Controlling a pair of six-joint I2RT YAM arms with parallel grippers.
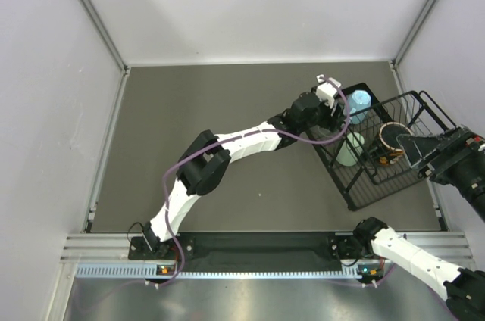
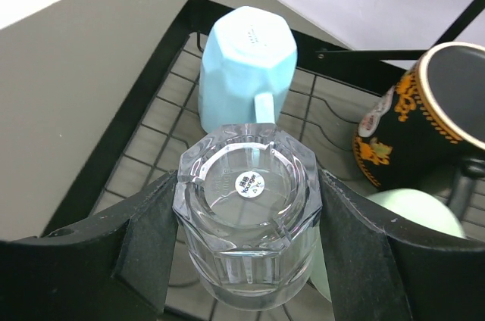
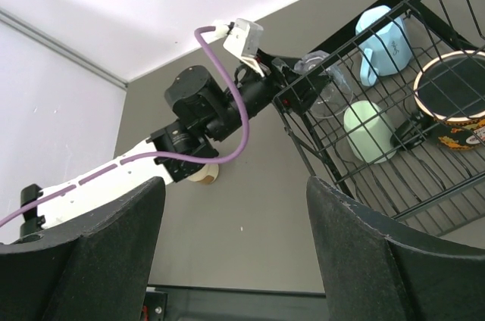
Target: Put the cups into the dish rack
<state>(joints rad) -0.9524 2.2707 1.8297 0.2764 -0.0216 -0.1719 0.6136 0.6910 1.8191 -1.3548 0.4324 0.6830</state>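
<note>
My left gripper is shut on the clear ribbed cup and holds it bottom-up over the left end of the black wire dish rack. In the rack, the light blue handled mug stands upside down just beyond the held cup. The mint green tumbler is to its right and the dark mug with a gold rim is beyond that. My right gripper is open and empty, raised at the rack's right side. In its view the mugs show through the wires.
A small tan round thing lies on the grey table under the left arm; I cannot tell what it is. The rack sits against the right wall. White walls enclose the table on three sides.
</note>
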